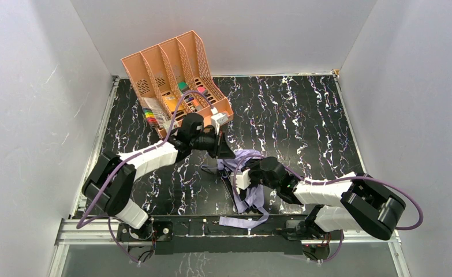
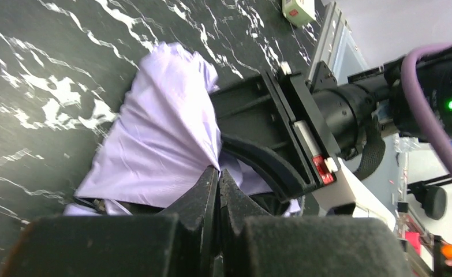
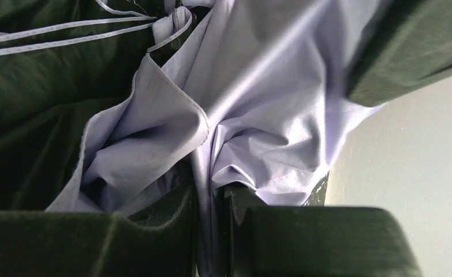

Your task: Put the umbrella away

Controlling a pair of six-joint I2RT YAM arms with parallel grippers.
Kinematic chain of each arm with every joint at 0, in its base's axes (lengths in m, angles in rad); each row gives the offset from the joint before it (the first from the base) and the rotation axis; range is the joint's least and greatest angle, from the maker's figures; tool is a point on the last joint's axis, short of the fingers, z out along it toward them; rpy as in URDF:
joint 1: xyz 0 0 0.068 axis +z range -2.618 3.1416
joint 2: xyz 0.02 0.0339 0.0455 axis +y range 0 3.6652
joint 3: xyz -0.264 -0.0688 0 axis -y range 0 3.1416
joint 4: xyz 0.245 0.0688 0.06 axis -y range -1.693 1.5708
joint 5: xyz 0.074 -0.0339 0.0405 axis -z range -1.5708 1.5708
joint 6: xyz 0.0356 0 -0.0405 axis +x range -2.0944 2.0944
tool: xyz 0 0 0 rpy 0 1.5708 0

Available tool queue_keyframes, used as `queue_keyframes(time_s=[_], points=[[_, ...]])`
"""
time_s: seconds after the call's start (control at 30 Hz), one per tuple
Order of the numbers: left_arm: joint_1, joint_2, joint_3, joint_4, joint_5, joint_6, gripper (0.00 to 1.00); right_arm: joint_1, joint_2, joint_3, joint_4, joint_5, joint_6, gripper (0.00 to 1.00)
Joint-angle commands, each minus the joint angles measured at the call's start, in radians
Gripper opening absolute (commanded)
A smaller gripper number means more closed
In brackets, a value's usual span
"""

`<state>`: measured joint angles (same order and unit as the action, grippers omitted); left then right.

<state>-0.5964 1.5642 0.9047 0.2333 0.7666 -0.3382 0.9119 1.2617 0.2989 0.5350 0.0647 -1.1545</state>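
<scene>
Inspection, with every position referred to the peach file organiser (image 1: 174, 69). The organiser sits at the far left of the black marbled table (image 1: 310, 115) and has four open compartments side by side. Small coloured items lie at their near ends: a multicoloured row (image 1: 151, 117) in the leftmost, an orange piece (image 1: 168, 104) in the next, and green and pink pieces (image 1: 184, 86) further right. All are too small to identify. The small pale box (image 1: 219, 119) outside the organiser, just beside its near right corner, is the camera on my left gripper. No part of the umbrella (image 1: 247, 158) is in any compartment. It lies collapsed on the table, nearer my bases than the organiser and off beyond that same corner, as a crumpled heap of pale lavender fabric. Its strap (image 1: 243, 222) trails out on the side away from the organiser, over the rail at the table's near edge. My left gripper (image 2: 217, 179) is on the organiser side of the heap. Its jaws are pressed together with the tips against the edge of the fabric, and I cannot tell whether any cloth is caught between them. My right gripper (image 3: 210, 199) is on the side of the heap away from the organiser, and its jaws are nearly closed and clamped on a fold of the lavender fabric, which runs down through the narrow gap between the fingers (image 3: 154, 231).
</scene>
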Motion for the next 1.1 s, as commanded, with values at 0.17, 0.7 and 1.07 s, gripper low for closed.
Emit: queue_keyframes(time_s=[0.17, 0.7, 1.07], points=[[-0.151, -0.098, -0.215, 0.288, -0.081, -0.226, 0.00, -0.004, -0.010, 0.017, -0.025, 0.012, 0.108, 0.18], [-0.280, 0.114, -0.369, 0.543, -0.369, -0.296, 0.01, -0.011, -0.083, 0.036, -0.092, -0.096, 0.211, 0.47], [-0.289, 0.162, -0.376, 0.443, -0.487, -0.222, 0.00, -0.038, -0.305, 0.101, -0.360, -0.156, 0.323, 0.68]])
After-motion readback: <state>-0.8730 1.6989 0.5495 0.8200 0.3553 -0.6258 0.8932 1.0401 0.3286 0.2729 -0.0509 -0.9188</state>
